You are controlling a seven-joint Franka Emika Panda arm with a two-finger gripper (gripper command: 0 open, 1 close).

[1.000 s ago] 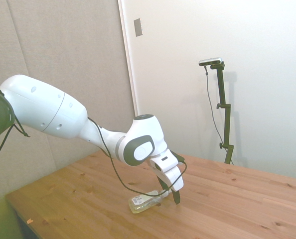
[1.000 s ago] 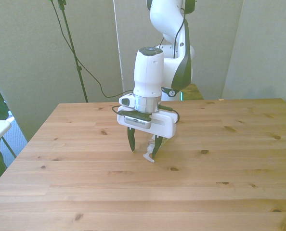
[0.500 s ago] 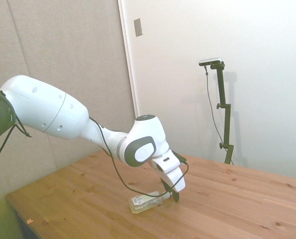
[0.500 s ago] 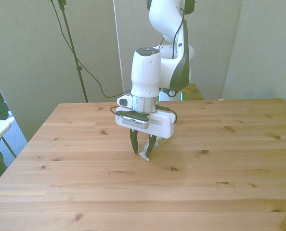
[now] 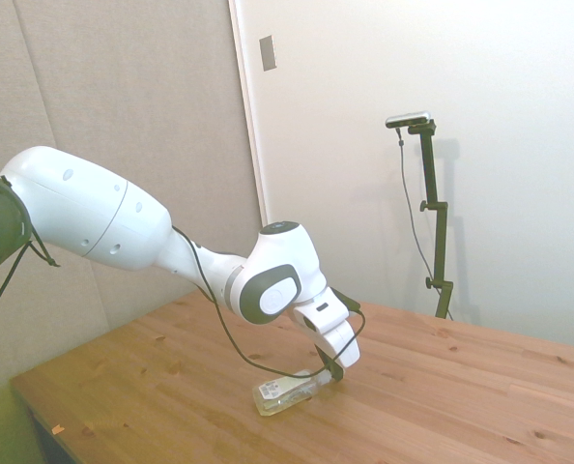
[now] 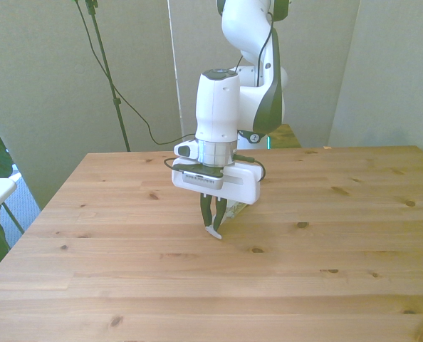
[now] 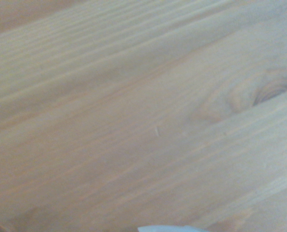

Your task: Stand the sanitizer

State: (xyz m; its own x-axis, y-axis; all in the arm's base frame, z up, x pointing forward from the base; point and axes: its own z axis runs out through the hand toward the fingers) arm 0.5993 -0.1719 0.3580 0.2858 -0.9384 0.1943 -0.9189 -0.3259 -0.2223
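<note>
Sanitizer (image 5: 285,393), a small clear plastic bottle of pale yellowish liquid with a light label and a white pump nozzle (image 6: 213,231), lying on its side on the pale wooden worktop (image 5: 461,406). In the side view the bottle's base points away from the gripper (image 5: 332,372) and its neck end points toward it; the bottle lies flat. The white two-finger gripper, carried on the white jointed arm (image 5: 268,280), points down over the nozzle end. In the front view its dark fingers (image 6: 206,210) stand close together with the white nozzle showing just below their tips; they appear pinched on the nozzle and neck, though the contact itself is too small to confirm. The grip at the pump end is judged deliberate: with the base resting on the worktop as a pivot, lifting the nozzle would swing the bottle upright. Most of the body is hidden behind the gripper in the front view. The wrist view shows only blurred wood grain, a knot (image 7: 271,89), and a pale sliver at the frame edge, perhaps part of the bottle. The bottle is not yet standing; the raising step remains to be done.
</note>
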